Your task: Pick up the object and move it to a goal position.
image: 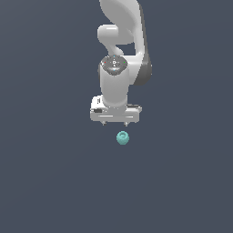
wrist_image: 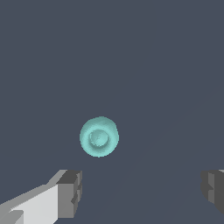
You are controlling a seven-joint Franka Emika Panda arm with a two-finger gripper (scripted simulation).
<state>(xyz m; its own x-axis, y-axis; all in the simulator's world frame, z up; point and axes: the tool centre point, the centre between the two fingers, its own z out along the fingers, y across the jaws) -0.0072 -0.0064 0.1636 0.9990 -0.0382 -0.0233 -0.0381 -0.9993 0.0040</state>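
Observation:
The object is a small teal roundish ball (image: pixel 122 137) with a dimple on top, lying on the dark grey floor. In the exterior view my white gripper (image: pixel 114 124) hangs just behind and above it, fingers pointing down, slightly to the exterior view's left of the ball. In the wrist view the ball (wrist_image: pixel 99 136) lies on the floor outside the gap between my fingers, closer to the left-hand fingertip (wrist_image: pixel 70 192). The other fingertip (wrist_image: pixel 213 190) shows at the edge. The gripper (wrist_image: pixel 141 192) is open wide and holds nothing.
The white arm (image: pixel 123 41) rises behind the gripper. The dark grey floor (image: pixel 45 182) spreads all around, with no other objects or edges in view.

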